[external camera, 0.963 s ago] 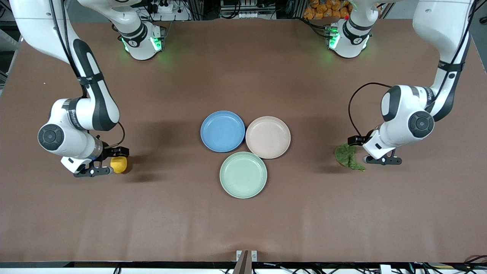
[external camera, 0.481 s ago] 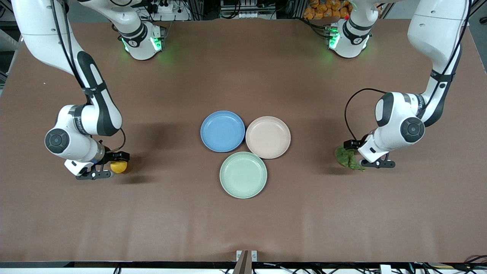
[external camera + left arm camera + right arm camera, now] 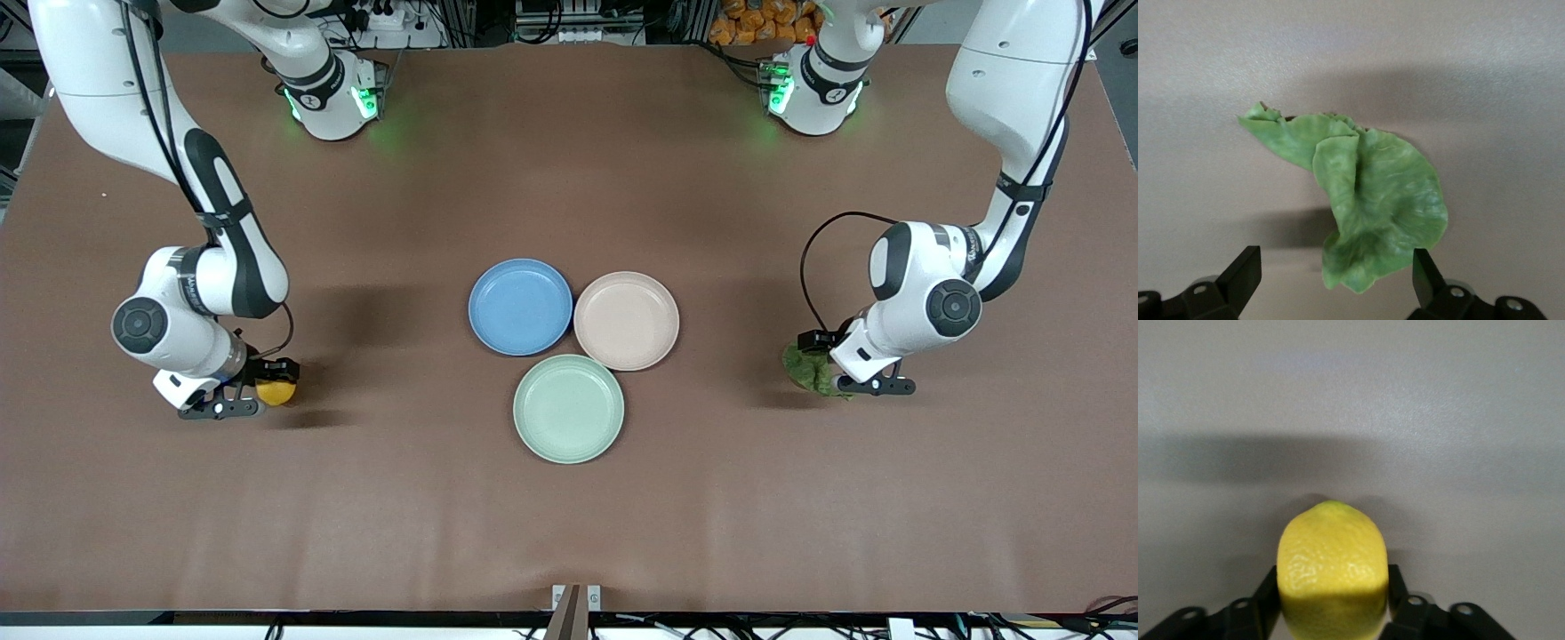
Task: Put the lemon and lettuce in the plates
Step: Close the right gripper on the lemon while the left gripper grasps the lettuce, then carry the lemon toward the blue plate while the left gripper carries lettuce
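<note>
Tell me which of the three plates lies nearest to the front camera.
The mint-green plate: it lies lowest in the front view, below the blue plate and the beige-pink plate.

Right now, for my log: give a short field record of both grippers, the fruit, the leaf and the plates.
right gripper: closing on the small yellow lemon, on the brown table
left gripper: open, fingers astride the wrinkly green lettuce leaf
blue plate: empty
beige-pink plate: empty
mint-green plate: empty
</note>
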Robot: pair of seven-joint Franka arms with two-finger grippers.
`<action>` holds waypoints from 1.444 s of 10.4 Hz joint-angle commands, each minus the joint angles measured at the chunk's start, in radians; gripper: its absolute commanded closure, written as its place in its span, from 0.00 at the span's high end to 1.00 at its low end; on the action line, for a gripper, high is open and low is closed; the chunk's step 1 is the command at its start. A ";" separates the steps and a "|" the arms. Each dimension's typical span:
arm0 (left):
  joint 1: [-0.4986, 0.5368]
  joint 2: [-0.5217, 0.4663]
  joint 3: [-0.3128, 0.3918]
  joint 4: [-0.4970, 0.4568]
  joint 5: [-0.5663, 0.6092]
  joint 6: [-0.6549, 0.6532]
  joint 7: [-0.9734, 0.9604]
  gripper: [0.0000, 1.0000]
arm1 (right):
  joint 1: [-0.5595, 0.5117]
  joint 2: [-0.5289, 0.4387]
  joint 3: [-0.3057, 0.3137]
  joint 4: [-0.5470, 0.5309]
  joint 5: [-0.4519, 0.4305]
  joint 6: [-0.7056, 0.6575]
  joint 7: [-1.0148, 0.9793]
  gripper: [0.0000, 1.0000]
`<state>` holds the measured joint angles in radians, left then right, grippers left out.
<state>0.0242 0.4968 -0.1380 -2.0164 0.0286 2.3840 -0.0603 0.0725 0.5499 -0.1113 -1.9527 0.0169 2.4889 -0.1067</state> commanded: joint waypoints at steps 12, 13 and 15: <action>-0.056 -0.026 -0.046 0.021 0.024 0.017 -0.205 0.00 | 0.163 -0.307 0.010 -0.040 0.090 -0.410 0.224 0.00; -0.058 -0.046 -0.073 0.030 0.022 -0.011 -0.238 0.00 | 0.220 -0.304 0.010 -0.038 0.090 -0.404 0.313 0.00; -0.056 -0.084 -0.135 0.079 0.020 -0.098 -0.352 0.00 | 0.311 -0.291 0.012 -0.038 0.097 -0.365 0.473 0.00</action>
<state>-0.0338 0.4635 -0.2345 -1.9600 0.0286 2.3547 -0.3233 0.3316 0.2726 -0.0947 -1.9656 0.1001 2.0896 0.2727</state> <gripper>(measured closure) 0.978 0.392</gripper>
